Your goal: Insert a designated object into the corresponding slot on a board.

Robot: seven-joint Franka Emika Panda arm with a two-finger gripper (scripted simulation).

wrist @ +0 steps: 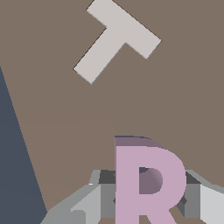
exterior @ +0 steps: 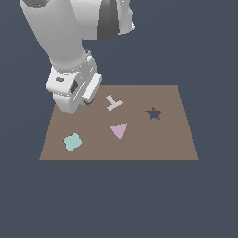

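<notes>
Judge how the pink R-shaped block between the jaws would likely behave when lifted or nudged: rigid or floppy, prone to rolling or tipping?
The pink R block looks thick with crisp edges, so probably rigid. Its flat faces and lack of rounded underside suggest it would slide rather than roll on the board. Its flat sides probably give the jaws firm purchase, though the simulator's render shows nothing of weight or slipperiness.

In the exterior view, the arm [exterior: 69,42] runs off the top edge and covers the far-left corner of the board [exterior: 153,139], so the hand and whatever it carries stay hidden there. In the wrist view, the pink R block [wrist: 148,183] is cut off at the bottom edge, and the fingers [wrist: 94,201] flanking it are only partly in frame. No R-shaped slot can be made out in either view.
</notes>
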